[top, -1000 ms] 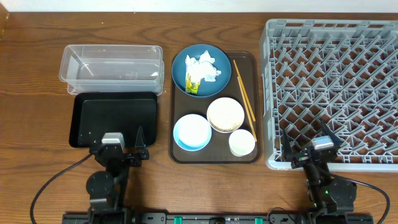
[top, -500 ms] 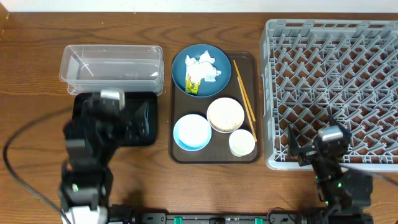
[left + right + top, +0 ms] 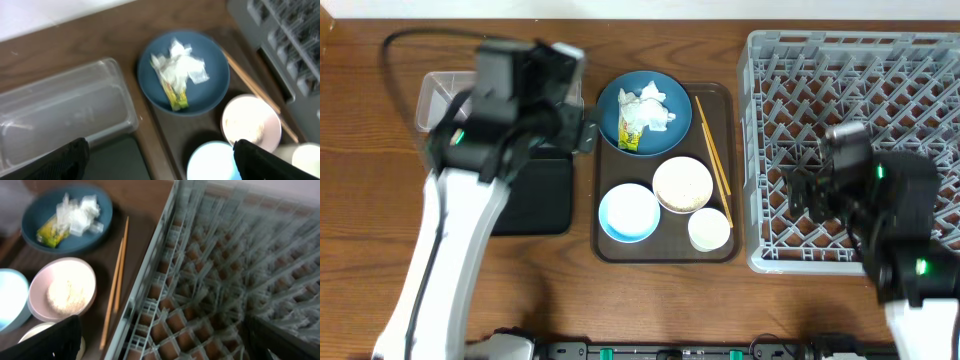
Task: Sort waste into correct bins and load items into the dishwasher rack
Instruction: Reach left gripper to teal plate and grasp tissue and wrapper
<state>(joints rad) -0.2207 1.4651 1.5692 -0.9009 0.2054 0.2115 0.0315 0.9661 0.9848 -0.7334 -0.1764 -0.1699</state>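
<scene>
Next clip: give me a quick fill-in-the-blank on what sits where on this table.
The tissue paper and yellow wrapper lie on the dark-blue ____.
The pair of ____ lies on the brown tray, along its side nearest the dishwasher rack.
The left gripper and right gripper both have jaws standing ____.
Missing words: plate; chopsticks; open.

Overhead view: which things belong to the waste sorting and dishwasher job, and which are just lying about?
Job: tissue, yellow wrapper, rice, clear tub, black tray, blue plate, light-blue bowl, cream bowl, cup, chopsticks, rack.
Lying about: brown tray.
</scene>
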